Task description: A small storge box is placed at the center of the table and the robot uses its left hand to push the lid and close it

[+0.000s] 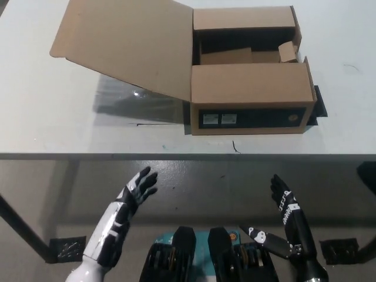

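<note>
Box (249, 97) sitting open on the table (53, 123), both hands waiting below its edge.

Nearest, the left hand (136, 191) and right hand (283, 197) are hovering under the table's front edge, fingers spread, holding nothing. Farther off, the box is resting right of the table's middle, 2 labels (220, 120) facing front. Its lid (126, 44) is leaning out to the left, casting a shadow (138, 106) beneath.
</note>
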Motion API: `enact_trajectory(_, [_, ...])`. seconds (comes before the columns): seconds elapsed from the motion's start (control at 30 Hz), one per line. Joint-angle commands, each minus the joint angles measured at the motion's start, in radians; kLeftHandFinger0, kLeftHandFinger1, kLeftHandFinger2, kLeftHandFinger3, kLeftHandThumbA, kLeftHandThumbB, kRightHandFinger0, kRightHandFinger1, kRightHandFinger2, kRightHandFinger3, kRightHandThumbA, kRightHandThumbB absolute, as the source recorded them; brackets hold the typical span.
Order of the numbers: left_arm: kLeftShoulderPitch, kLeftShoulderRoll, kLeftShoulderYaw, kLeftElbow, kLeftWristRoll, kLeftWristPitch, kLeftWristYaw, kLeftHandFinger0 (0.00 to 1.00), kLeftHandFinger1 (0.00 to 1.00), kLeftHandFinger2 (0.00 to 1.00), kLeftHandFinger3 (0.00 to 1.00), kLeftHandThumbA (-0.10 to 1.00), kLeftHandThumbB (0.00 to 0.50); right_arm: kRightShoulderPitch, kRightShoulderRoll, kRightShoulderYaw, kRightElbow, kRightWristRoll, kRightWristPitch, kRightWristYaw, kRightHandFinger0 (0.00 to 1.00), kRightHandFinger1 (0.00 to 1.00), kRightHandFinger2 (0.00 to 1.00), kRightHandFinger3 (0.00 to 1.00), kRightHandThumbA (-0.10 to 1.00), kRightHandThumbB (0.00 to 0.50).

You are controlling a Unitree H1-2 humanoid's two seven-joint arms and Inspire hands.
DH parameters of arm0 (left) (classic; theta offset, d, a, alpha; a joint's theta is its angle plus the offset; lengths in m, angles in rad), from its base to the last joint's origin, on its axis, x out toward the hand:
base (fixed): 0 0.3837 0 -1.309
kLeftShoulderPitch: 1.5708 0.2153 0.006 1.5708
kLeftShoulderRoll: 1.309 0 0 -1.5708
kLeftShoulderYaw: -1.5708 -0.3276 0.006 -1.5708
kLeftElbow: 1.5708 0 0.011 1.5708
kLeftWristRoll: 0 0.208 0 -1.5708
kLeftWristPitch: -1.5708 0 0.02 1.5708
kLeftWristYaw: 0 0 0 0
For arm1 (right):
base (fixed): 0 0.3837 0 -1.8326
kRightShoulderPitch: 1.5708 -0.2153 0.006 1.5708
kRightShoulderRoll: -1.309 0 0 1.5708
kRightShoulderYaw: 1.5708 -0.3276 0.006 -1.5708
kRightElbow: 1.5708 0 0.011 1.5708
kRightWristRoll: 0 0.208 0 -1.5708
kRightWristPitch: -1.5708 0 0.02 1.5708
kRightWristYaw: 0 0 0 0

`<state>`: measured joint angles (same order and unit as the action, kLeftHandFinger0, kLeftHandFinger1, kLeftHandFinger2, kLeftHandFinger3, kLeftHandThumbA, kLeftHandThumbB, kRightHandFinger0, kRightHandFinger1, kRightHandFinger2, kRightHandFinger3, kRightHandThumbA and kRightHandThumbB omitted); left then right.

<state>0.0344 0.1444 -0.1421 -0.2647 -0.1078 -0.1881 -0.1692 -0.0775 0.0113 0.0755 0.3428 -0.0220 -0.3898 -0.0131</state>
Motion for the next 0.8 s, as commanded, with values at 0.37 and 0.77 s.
enact_trajectory(0.37, [-0.275, -0.007, 0.152, -0.069, -0.625, 0.335, 0.0, 1.0, 1.0, 1.0, 1.0, 1.0, 0.367, -0.009, 0.006, -0.003, -0.004, 0.01, -0.08, 0.003, 1.0, 1.0, 1.0, 1.0, 1.0, 0.362])
enact_trajectory(0.77, [-0.408, -0.108, 0.295, 0.202, -0.883, 0.485, 0.007, 1.0, 1.0, 1.0, 1.0, 1.0, 0.345, -0.008, 0.011, -0.007, -0.009, 0.015, -0.08, 0.002, 1.0, 1.0, 1.0, 1.0, 1.0, 0.376])
